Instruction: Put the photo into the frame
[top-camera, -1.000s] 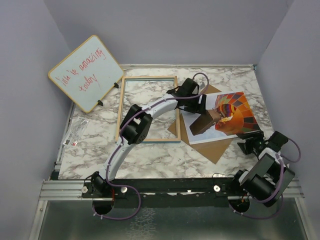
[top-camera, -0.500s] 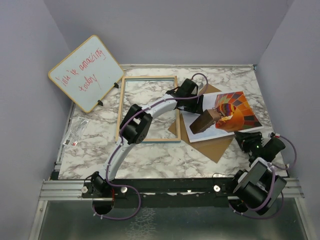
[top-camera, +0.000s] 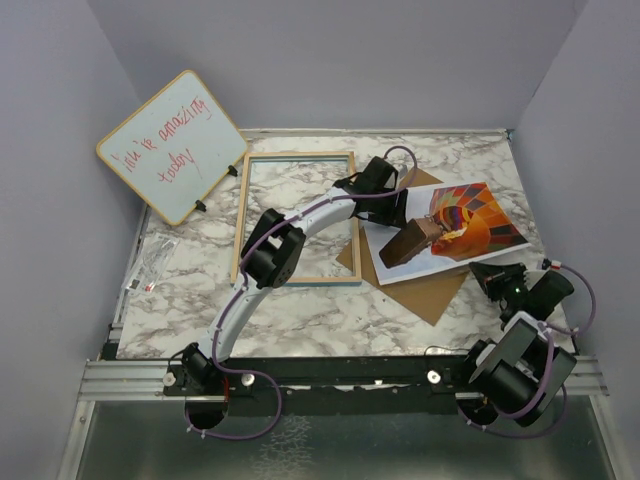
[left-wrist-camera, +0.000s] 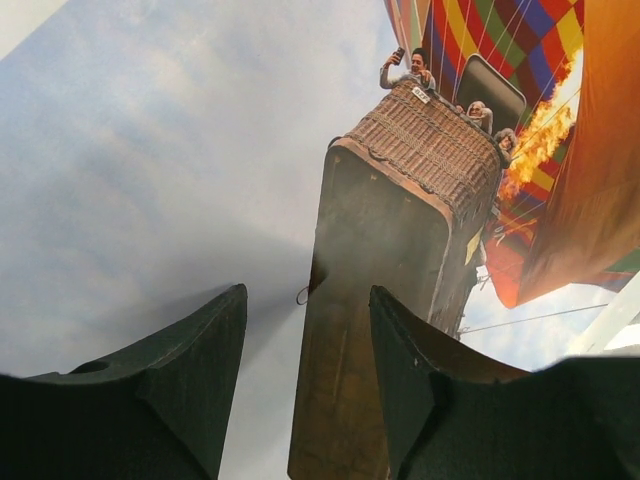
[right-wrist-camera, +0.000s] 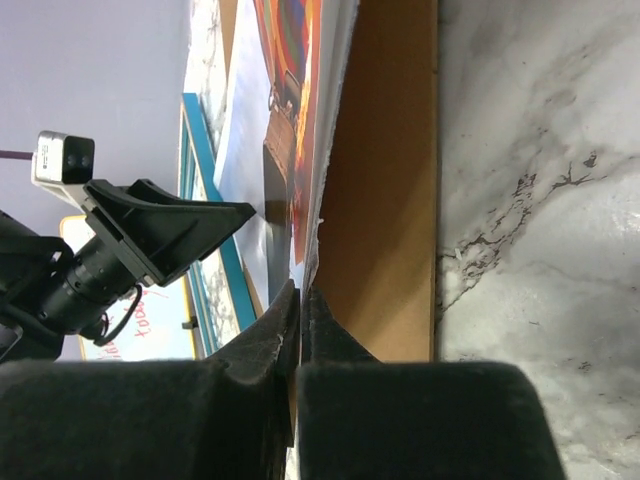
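While the photo (top-camera: 470, 215) lies on the brown backing board (top-camera: 425, 295) right of the frame (top-camera: 240, 225), the right tool (right-wrist-camera: 300, 292) pinches its near edge; the left tool (left-wrist-camera: 307, 292) hangs released above it.

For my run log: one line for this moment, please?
stage: photo pickup | left gripper: open over photo | right gripper: shut on photo edge | frame: empty | backing board: under photo
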